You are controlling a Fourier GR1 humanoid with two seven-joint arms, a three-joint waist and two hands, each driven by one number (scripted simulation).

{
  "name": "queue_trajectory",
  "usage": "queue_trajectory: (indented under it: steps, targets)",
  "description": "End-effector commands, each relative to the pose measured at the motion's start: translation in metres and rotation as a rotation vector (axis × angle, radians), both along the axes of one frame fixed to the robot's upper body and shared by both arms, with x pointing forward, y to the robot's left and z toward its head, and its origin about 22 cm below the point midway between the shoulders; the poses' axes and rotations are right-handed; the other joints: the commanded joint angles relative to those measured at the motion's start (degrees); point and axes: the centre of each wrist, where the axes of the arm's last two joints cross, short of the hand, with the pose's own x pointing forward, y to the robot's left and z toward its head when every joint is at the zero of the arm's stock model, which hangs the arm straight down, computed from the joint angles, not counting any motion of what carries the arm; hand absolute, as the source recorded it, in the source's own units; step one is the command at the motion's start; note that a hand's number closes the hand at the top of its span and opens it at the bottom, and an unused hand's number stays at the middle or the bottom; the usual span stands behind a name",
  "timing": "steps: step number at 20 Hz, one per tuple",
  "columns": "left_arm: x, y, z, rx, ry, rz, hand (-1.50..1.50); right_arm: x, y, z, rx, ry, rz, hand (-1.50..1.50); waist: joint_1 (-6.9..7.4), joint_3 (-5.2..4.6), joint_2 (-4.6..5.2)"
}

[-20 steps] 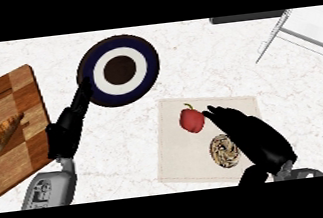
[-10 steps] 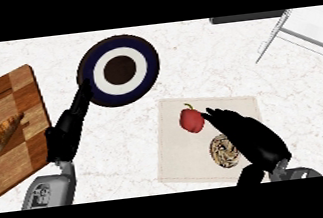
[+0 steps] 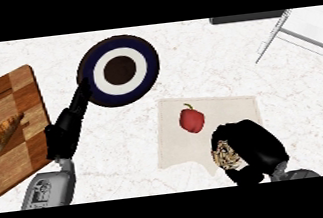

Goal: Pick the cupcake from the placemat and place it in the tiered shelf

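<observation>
Item: brown-frosted cupcake [image 3: 225, 155], on beige cloth placemat [image 3: 217, 108] beside red pepper [image 3: 191, 118]. My right hand [image 3: 249, 149], spread above it a moment ago, now curls round it: grasp made, lift toward grey wire tiered shelf [image 3: 300, 27] next. Left hand [image 3: 68, 126] resting, fingers straight.

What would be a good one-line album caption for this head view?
Right hand curls over the cupcake on the placemat beside a red pepper; left hand rests open near a plate.
</observation>
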Motion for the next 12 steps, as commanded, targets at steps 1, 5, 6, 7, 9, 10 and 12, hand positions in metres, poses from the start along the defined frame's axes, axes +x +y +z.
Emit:
queue_trajectory:
  steps: [1,5,6,7,9,10,12]
  targets:
    - [-0.003,-0.023,0.005,0.002,-0.006,0.009,0.00,-0.011,0.009,-0.013,0.023,-0.024,0.008,1.50,-0.03,0.10,0.12]
    - [-0.003,-0.010,-0.003,0.004,0.003,0.002,0.00,-0.026,0.003,-0.008,0.053,-0.044,0.025,1.50,-0.15,0.09,0.13]
    - [0.000,-0.003,0.000,-0.014,-0.001,-0.017,0.00,-0.001,0.003,0.000,0.073,-0.044,0.003,1.50,-0.02,0.09,0.16]
    - [0.003,-0.026,0.003,-0.009,-0.003,-0.015,0.00,0.018,0.023,0.011,0.081,-0.052,-0.177,1.50,0.14,0.08,0.27]
    - [-0.003,0.000,0.001,0.005,-0.009,0.005,0.00,0.026,0.000,0.006,0.080,-0.061,-0.529,1.50,0.13,-0.01,0.45]
    - [0.004,-0.007,0.012,0.003,-0.006,0.010,0.00,0.025,-0.002,0.002,0.077,-0.054,-0.652,1.50,-0.37,0.07,0.45]
    - [0.001,-0.010,0.006,-0.007,-0.004,0.000,0.00,0.035,-0.023,0.012,0.073,-0.104,-0.906,1.50,-1.20,-0.06,0.66]
